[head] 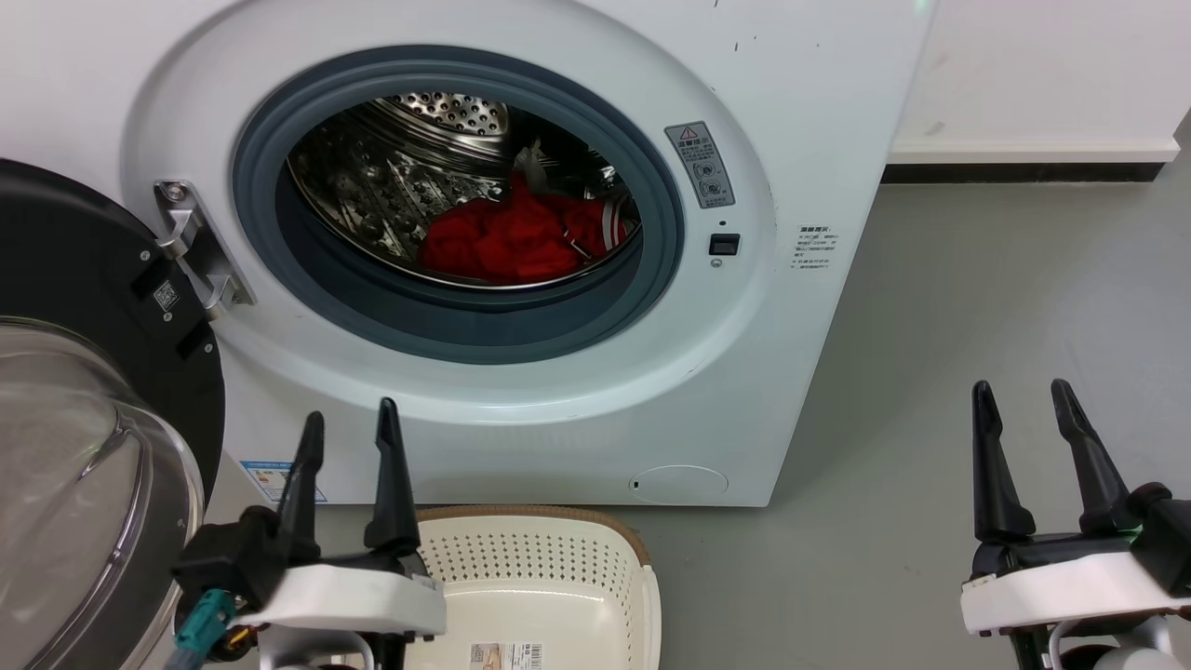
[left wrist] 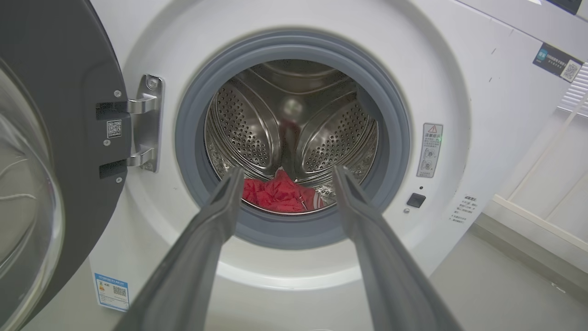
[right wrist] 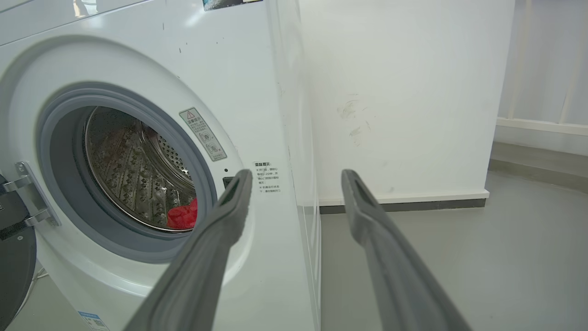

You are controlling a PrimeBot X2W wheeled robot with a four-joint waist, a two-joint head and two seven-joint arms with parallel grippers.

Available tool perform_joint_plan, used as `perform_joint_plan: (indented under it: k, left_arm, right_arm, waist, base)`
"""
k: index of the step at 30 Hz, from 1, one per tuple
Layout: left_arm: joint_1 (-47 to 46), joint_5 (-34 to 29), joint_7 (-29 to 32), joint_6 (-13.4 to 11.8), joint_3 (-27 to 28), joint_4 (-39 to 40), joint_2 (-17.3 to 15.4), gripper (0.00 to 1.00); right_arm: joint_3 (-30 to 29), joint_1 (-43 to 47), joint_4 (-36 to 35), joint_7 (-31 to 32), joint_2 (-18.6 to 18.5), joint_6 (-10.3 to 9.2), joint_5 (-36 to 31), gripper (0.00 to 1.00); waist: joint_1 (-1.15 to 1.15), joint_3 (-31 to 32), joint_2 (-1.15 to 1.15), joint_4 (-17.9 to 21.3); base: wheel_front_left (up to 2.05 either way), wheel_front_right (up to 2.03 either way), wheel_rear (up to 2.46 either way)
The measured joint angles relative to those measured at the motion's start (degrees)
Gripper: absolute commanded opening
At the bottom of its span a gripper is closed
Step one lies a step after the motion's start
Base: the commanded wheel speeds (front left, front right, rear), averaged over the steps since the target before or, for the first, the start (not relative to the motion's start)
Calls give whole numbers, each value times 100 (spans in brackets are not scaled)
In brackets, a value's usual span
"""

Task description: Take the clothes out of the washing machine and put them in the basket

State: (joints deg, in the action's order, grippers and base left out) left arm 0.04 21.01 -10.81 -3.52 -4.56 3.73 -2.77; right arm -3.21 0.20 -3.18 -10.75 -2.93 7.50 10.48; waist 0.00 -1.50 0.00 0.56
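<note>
The red clothes (head: 507, 240) lie bunched on the floor of the steel drum inside the white washing machine (head: 800, 112), whose black-framed glass door (head: 84, 447) hangs open at the left. The left wrist view looks straight into the porthole at the clothes (left wrist: 280, 194); a red patch of the clothes (right wrist: 183, 216) shows in the right wrist view. The cream basket (head: 549, 568) stands on the floor in front of the machine. My left gripper (head: 349, 428) is open, raised before the machine at about porthole height, above the basket's level. My right gripper (head: 1023, 398) is open over bare floor to the right.
Grey floor (head: 977, 298) stretches to the right of the machine up to a white wall with a dark skirting (head: 1023, 172). The open door takes up the space at the left. A white railing (left wrist: 542, 220) runs along the far right in the left wrist view.
</note>
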Motion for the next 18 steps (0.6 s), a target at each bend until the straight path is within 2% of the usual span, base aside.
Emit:
perform_joint_plan:
  k: [8, 12, 18]
  left_arm:
    - [86, -82, -100, 97, -35, -405, -2, 100]
    - [85, -350, -149, 93, -51, -444, -2, 100]
    - [83, -818, -212, -53, -129, -389, -3, 100]
  right_arm:
    - [35, 57, 19, -107, 0, 0, -375, 100]
    - [55, 91, 15, -146, 0, 0, -603, 100]
    - [55, 102, 33, -229, 0, 0, -764, 100]
  waist:
    - [0, 7, 0, 6]
    - [0, 5, 0, 10]
    - [0, -10, 0, 19]
  base:
    - [0, 0, 0]
    - [0, 0, 0]
    - [0, 0, 0]
